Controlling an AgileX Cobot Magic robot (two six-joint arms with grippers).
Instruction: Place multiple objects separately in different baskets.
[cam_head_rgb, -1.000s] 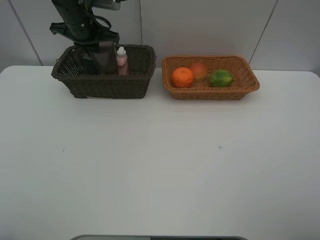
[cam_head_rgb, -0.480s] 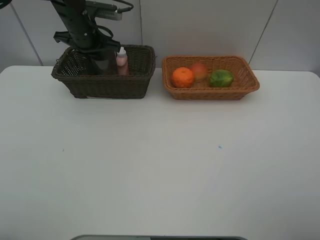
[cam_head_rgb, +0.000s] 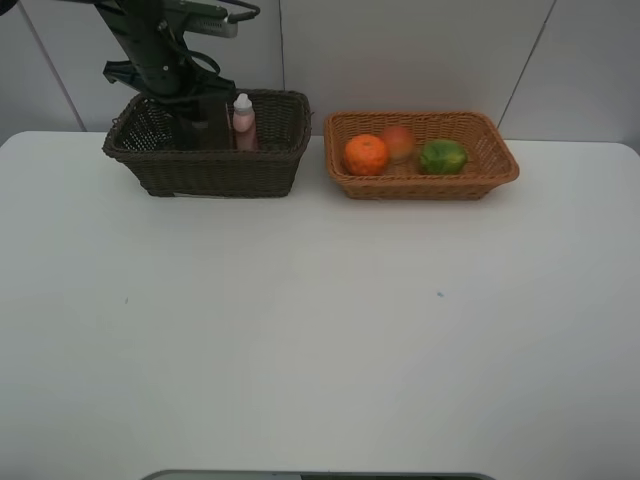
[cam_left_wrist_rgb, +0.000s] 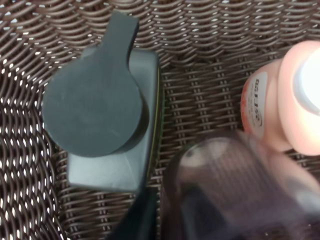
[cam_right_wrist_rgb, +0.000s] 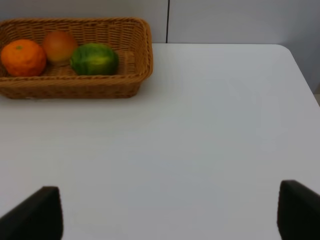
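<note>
The left pincer (cam_head_rgb: 205, 125) is lowering the translucent pinkish cup (cam_left_wrist_rgb: 235, 190) into the dark brown wicker basket (cam_head_rgb: 215, 170); its grip is unclear, releasing probably comes next

The white table (cam_head_rgb: 320, 330) carries two woven baskets along its far edge. The dark brown basket (cam_head_rgb: 210, 165) stands at the far left. The orange-tan basket (cam_head_rgb: 420, 180) stands just beside it to the right, with a narrow gap between them. Both rest flat on the tabletop.
</note>
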